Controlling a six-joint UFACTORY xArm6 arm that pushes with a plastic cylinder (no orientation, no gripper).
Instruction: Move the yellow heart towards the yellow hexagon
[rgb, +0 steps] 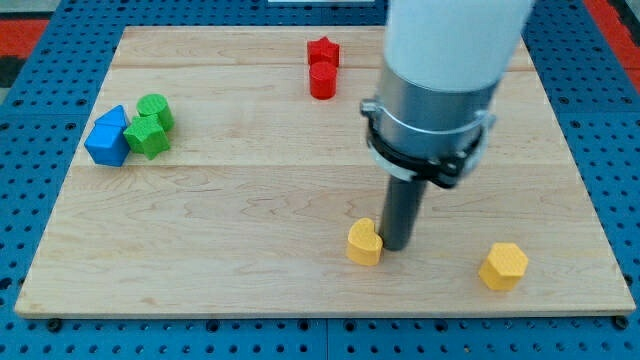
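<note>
The yellow heart (364, 242) lies on the wooden board near the view's bottom, a little right of centre. The yellow hexagon (503, 266) lies to its right, near the bottom right corner, well apart from it. My tip (396, 246) stands on the board right against the heart's right side, between the heart and the hexagon. The arm's white and grey body rises above it to the view's top.
A red star (323, 50) and a red cylinder (322, 80) touch each other at the top centre. Two green blocks (151, 126) and two blue blocks (108, 138) cluster at the left. The wooden board (250, 220) sits on a blue pegboard.
</note>
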